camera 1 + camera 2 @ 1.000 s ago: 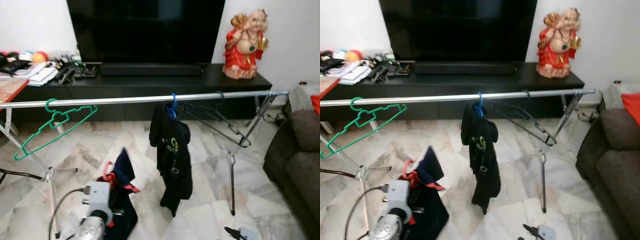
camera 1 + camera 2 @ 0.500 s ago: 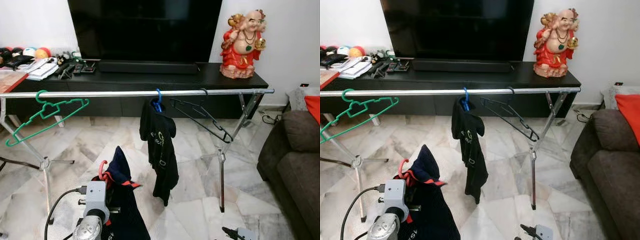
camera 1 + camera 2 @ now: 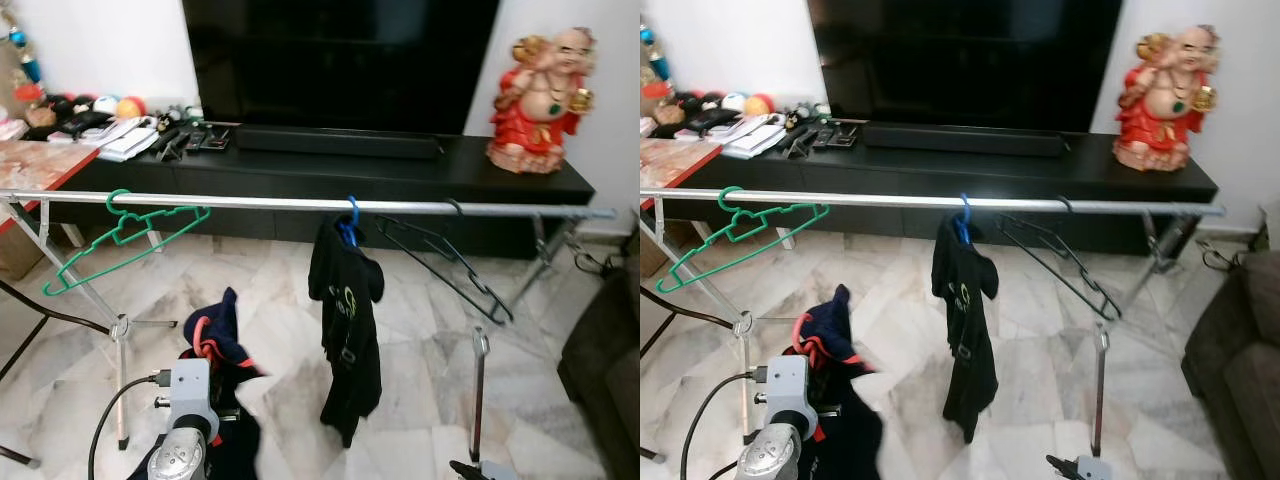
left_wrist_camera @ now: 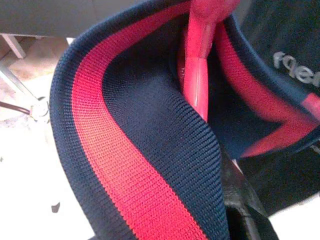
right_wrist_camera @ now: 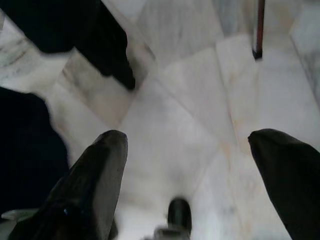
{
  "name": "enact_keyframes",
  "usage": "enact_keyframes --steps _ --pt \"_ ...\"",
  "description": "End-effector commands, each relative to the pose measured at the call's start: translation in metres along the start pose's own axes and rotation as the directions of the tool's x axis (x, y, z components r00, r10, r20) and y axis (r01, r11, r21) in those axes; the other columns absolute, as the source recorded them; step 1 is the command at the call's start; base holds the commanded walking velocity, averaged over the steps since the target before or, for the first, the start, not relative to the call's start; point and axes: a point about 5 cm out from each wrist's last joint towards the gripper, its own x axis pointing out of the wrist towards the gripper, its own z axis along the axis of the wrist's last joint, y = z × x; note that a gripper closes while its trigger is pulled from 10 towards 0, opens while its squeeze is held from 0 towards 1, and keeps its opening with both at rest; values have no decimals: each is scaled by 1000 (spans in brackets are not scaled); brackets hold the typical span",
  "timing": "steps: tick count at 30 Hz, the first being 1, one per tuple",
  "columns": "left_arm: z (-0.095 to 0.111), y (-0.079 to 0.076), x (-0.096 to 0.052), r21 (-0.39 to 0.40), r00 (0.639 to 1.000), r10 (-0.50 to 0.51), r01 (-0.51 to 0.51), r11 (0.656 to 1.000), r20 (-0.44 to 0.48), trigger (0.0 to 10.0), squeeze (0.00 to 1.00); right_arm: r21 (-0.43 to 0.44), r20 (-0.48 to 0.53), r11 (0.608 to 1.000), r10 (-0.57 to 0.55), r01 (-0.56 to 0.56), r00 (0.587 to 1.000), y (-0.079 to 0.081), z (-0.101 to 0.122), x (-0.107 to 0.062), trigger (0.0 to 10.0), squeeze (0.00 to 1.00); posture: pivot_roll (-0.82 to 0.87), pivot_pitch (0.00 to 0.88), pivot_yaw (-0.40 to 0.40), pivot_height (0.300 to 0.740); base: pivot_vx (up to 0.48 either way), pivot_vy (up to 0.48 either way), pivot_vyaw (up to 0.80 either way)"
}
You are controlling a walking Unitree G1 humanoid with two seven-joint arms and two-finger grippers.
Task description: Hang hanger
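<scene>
My left gripper [image 3: 222, 408] is low at the front left, shut on a red hanger [image 4: 197, 70] that carries a navy garment with red trim [image 3: 216, 332]. The garment drapes over the fingers and hides them; one black finger [image 4: 246, 202] shows beside the hanger. The silver rail [image 3: 300, 204] runs across above and beyond it. On the rail hang a green hanger [image 3: 126, 234], a black garment on a blue hanger [image 3: 346, 318] and an empty black hanger [image 3: 452, 266]. My right gripper [image 5: 187, 165] hangs low at the right, open over the marble floor.
A black TV cabinet [image 3: 400, 170] with a television and a red figurine [image 3: 542, 88] stands behind the rack. A table with clutter [image 3: 45, 160] is at the left and a dark sofa [image 3: 610, 350] at the right. The rack's legs [image 3: 478, 390] stand on the floor.
The whole picture has shifted, so the camera has moved. My left gripper keeps hold of the hanger, and the navy garment still hangs below the rail.
</scene>
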Motion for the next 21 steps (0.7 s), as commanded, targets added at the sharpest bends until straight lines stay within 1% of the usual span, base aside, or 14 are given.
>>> enact_keyframes --steps 1,14,17,19,20,21 --pt "10 5 4 -5 999 21 -21 1000 48 10000 0 9 4 1000 14 -14 1000 5 1 1 10000 0 -19 14 -41 740 480 0 0" --pt "13 12 3 9 996 68 -69 998 65 10000 0 1 3 1000 17 -17 1000 6 3 2 10000 0 -12 19 -48 740 468 0 0" --pt "12 16 0 1 994 76 -76 997 80 10000 0 -1 3 1000 18 -18 1000 6 3 2 10000 0 -9 22 -51 740 0 0 0" --pt "8 16 -4 29 995 56 -58 998 83 10000 0 -4 1 1000 15 -15 1000 6 3 2 10000 0 -9 22 -51 740 0 0 0" --pt "8 16 -4 29 995 56 -58 998 83 10000 0 -4 1 1000 15 -15 1000 6 3 2 10000 0 -9 22 -51 740 0 0 0" --pt "5 18 -7 36 995 55 -58 998 86 10000 0 -6 0 1000 16 -16 1000 5 3 2 10000 0 -9 28 -54 740 0 0 0"
